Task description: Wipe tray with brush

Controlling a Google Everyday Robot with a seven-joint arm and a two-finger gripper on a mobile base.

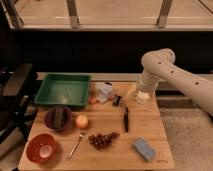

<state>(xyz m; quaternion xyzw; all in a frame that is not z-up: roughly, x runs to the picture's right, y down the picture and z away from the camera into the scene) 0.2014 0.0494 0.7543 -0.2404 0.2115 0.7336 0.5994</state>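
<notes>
The gripper (pixel 135 95) hung right of the tray (pixel 64 90), jaws spread wide and empty, apparently poised for pickup. The brush (pixel 125 116) lay flat on the table (pixel 150 125), right of the tray, untouched.

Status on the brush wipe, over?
Gripper open, empty, at the far end of the brush. Brush flat on table, right of tray. Nothing sits between them.

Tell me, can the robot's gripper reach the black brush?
Probably yes: the gripper hangs right by the far end of the brush, with nothing lying between them. The grapes sit off to the side.
</notes>
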